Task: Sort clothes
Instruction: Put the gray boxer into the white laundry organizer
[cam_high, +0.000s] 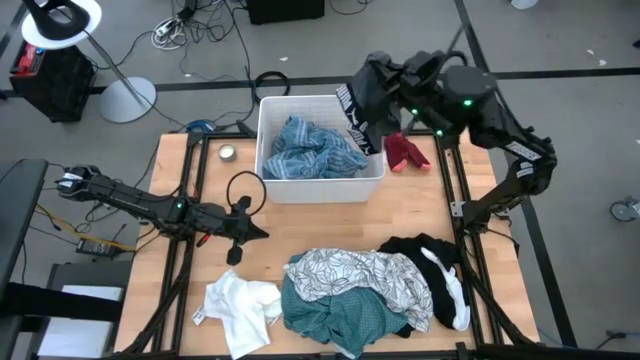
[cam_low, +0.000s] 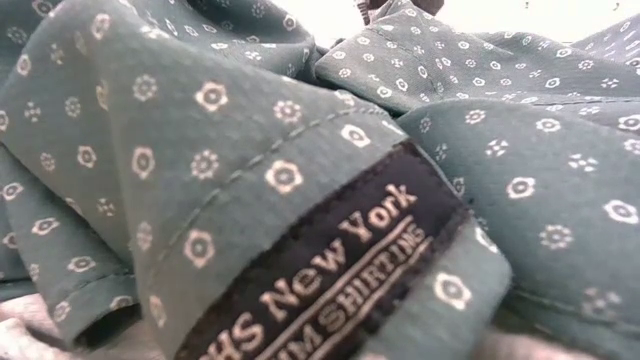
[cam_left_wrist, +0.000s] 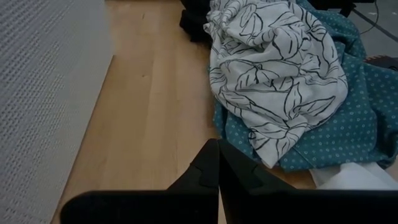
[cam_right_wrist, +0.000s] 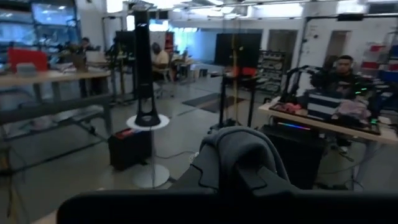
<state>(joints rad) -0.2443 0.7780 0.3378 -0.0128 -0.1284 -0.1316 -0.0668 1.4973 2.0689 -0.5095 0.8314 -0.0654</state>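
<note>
teal shirt fabric (cam_low: 200, 150) fills your low view, label up close. your left hand (cam_high: 240, 222), fingers pressed together and empty, hovers over the bench (cam_high: 300, 230) with the leaf-print garment (cam_high: 365, 275) just ahead toward the front pile. your right hand (cam_high: 372, 120) hangs pressed together over the bin (cam_high: 270, 140), pinching a dark garment (cam_right_wrist: 239, 146) that only its wrist view reveals.
</note>
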